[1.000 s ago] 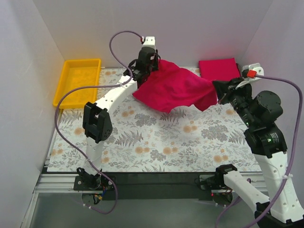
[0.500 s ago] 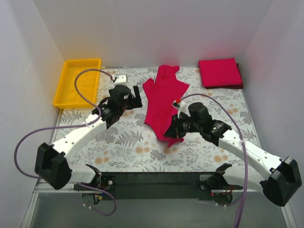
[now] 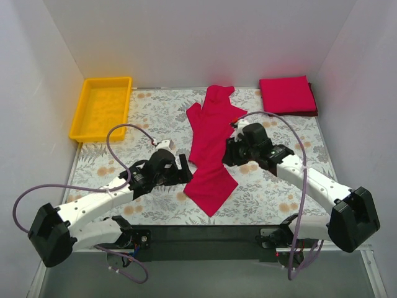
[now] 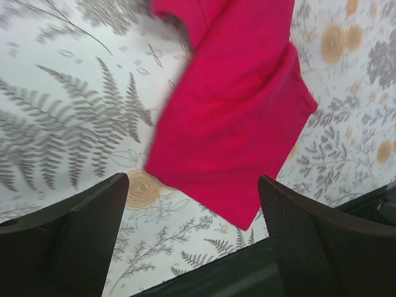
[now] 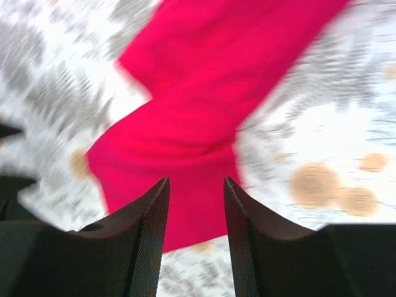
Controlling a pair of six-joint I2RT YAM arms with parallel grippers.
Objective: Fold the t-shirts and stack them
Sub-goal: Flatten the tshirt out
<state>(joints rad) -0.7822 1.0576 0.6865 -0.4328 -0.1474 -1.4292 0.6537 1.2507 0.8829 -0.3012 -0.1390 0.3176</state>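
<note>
A crimson t-shirt (image 3: 209,146) lies on the table as a long crumpled strip running from the back centre to the near edge. A second red shirt (image 3: 286,94) lies folded at the back right. My left gripper (image 3: 182,169) is open and empty, just left of the strip's near end. In the left wrist view the gripper (image 4: 193,183) has its jaws wide apart above the shirt's corner (image 4: 232,117). My right gripper (image 3: 228,153) is open at the strip's right edge. In the blurred right wrist view the gripper (image 5: 196,182) hovers over the cloth (image 5: 185,117), holding nothing.
A yellow plastic tray (image 3: 86,107) sits at the back left. The floral table cover (image 3: 273,186) ends at a black rail along the near edge (image 3: 205,233). White walls close in the left, back and right sides.
A second ago both grippers held the shirt spread in the air at the back. It now lies let go on the table. The left gripper moved nearer; the right gripper moved nearer and to the left.
</note>
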